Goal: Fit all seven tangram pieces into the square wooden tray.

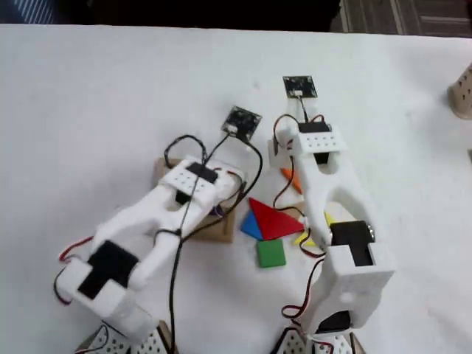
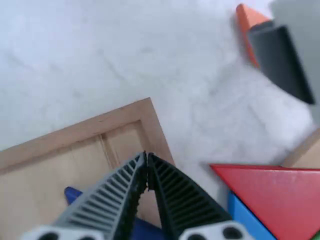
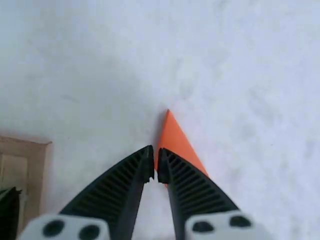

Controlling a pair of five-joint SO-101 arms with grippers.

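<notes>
The square wooden tray (image 2: 75, 145) lies under my left gripper (image 2: 147, 172), which is shut and hangs just inside the tray's corner. A dark blue piece (image 2: 72, 193) lies in the tray below the fingers. My right gripper (image 3: 155, 167) is shut directly over an orange triangle (image 3: 175, 140) that lies flat on the white table. In the high view the tray (image 1: 221, 230) is mostly hidden under one arm. The red triangle (image 1: 274, 218), blue triangle (image 1: 251, 226), green square (image 1: 271, 253) and yellow piece (image 1: 304, 239) sit between the two arms. The orange triangle (image 1: 292, 179) lies under the right arm.
The red triangle (image 2: 272, 192) and blue triangle (image 2: 247, 217) lie just beyond the tray's corner, with the orange triangle (image 2: 247, 17) farther off. A tray corner (image 3: 25, 165) borders the right gripper. A perforated wooden object (image 1: 462, 92) stands at the table's far right edge.
</notes>
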